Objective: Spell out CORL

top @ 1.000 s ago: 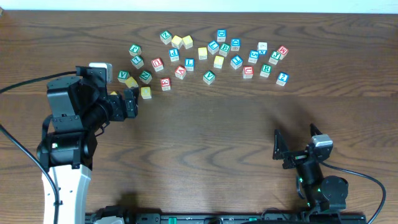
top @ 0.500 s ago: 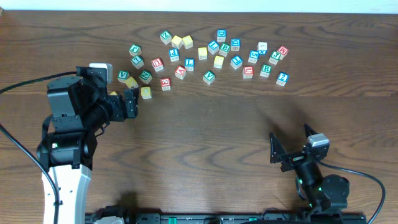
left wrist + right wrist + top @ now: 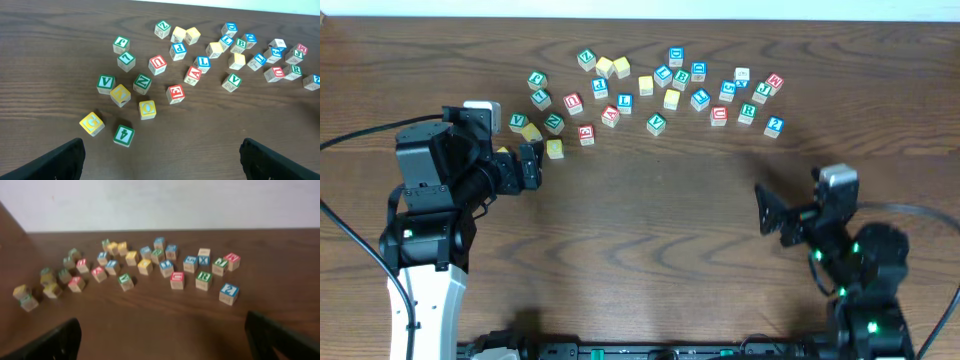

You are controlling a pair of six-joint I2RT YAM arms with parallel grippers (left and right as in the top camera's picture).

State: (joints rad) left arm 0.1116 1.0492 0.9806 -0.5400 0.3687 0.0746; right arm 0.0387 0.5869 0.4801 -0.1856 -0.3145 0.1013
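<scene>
You see left tool (image 3: 160,157) and right tool (image 3: 162,339) both spread open; letter blocks (image 3: 671,99) lie scattered upper centre

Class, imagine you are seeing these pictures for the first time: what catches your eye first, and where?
A bright scatter of letter blocks runs across the far side of the dark table. Nearer, the left gripper sits by the scatter's left end and the right gripper hangs apart on the right, both open and empty.
</scene>
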